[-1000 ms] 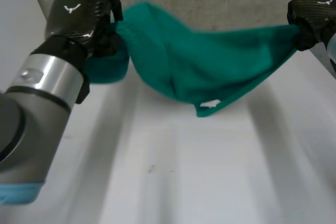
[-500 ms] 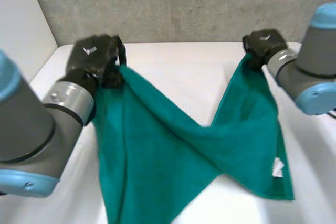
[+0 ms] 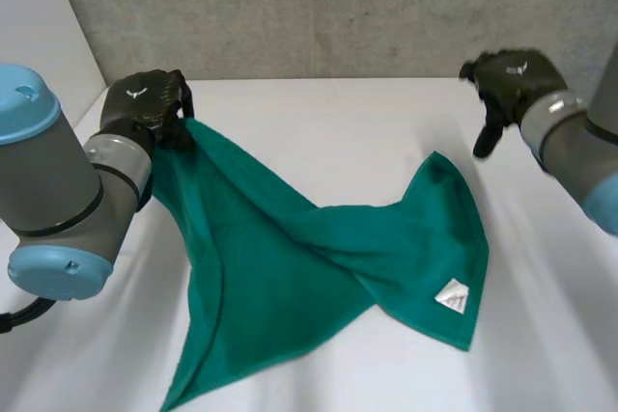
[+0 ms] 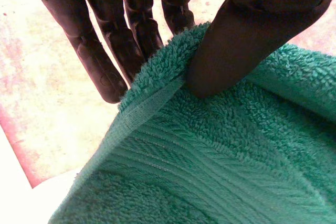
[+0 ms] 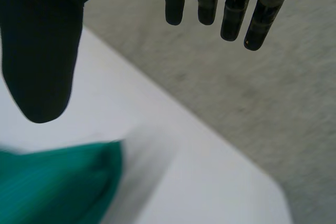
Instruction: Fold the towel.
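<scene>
Left robot hand (image 3: 145, 108) pinching, right robot hand (image 3: 512, 79) splayed

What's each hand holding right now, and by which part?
The left hand pinches the green towel by a corner; the right hand is open, holding nothing.

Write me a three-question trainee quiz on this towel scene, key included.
1. True or false: the right hand is pinching the teal towel.
2. The left hand grips the towel at: A) a corner, B) its middle, C) nowhere.
3. Fill in: the towel's white label lies nearer the ___ hand.
Key: 1 false; 2 A; 3 right.
</scene>
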